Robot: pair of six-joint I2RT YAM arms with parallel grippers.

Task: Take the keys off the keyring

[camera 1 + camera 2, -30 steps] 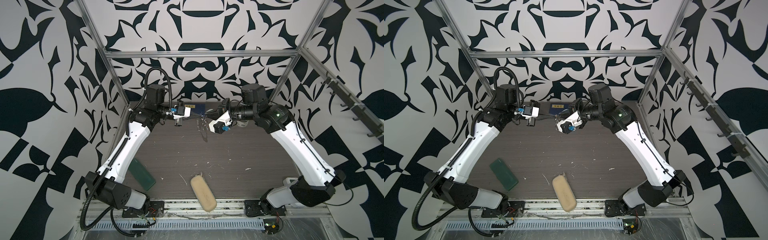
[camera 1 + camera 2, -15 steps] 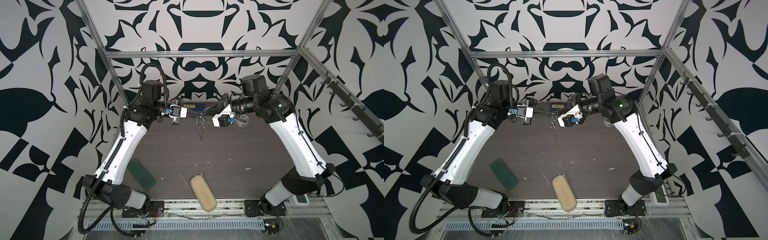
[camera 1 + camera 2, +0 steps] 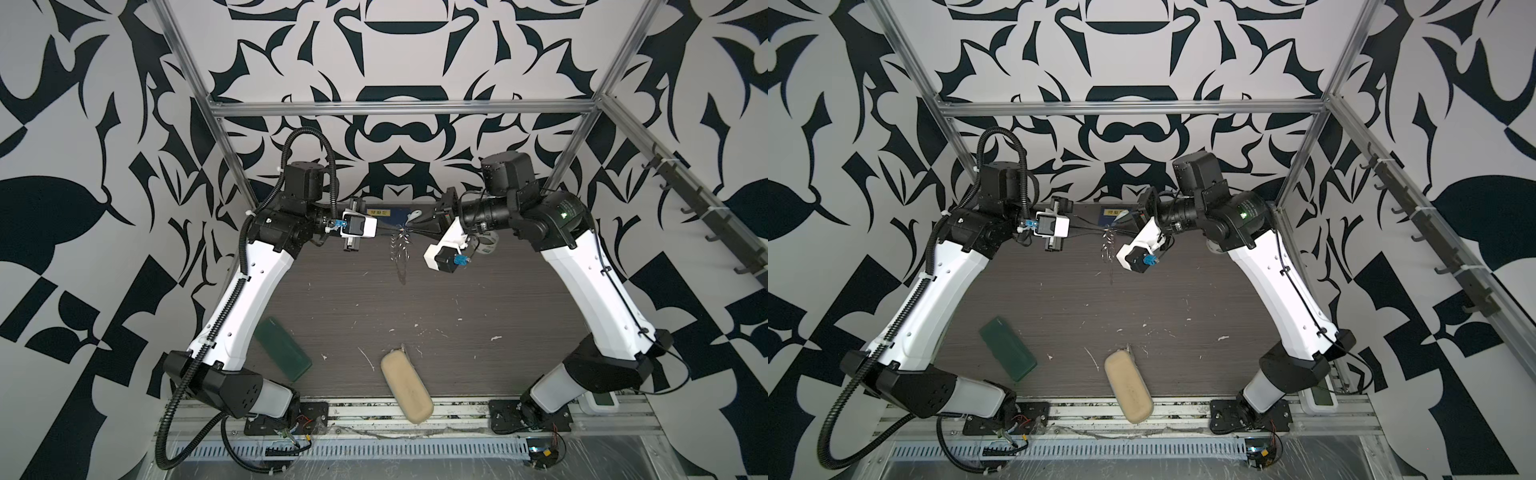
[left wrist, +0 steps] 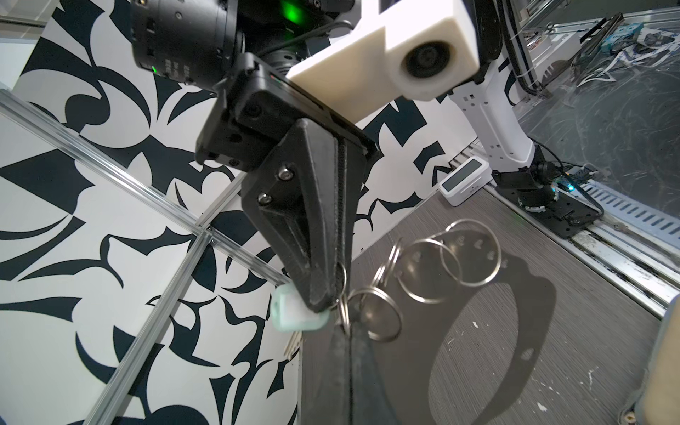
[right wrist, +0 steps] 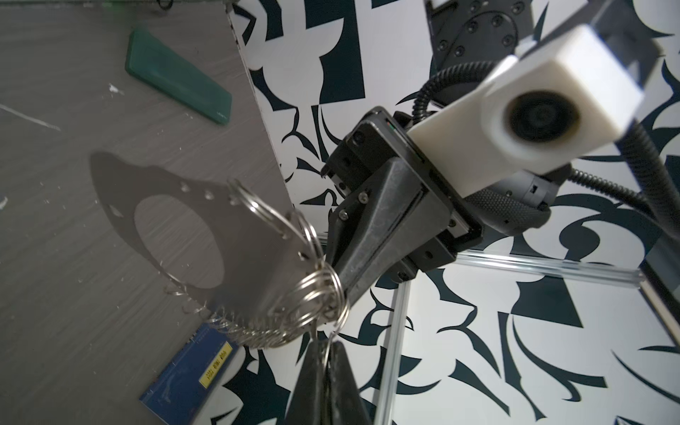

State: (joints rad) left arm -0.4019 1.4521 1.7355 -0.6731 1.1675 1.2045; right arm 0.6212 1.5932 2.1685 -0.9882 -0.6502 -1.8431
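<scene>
Two end effectors: raised above the far middle of the counter [image 3: 457, 299], tip to tip and nearly touching.
Left end effector [image 4: 349, 353]: jaws pressed together, pinching a wire ring of the keyring [image 4: 423, 265].
Right end effector [image 4: 329, 290]: jaws likewise pressed together, with a thin ring caught between them.
Key [image 4: 296, 312]: its pale rounded head pokes out just beside the right end effector's tip; the blade is hidden.
Keyring: held in the air between the two tips, clear of the counter; the loose silvery rings dangle as a chain, with a thin dark loop hanging below them.
Counter: dark wood grain, scattered with white flecks.
Green case [image 3: 282, 349]: flat near the front, beside the left arm.
Tan case [image 3: 406, 386]: at the front edge, one end over the rail.
Blue card [image 5: 187, 375]: flat at the far edge, yellow label on it.
Tape roll [image 3: 486, 245]: partly hidden behind the right arm.
</scene>
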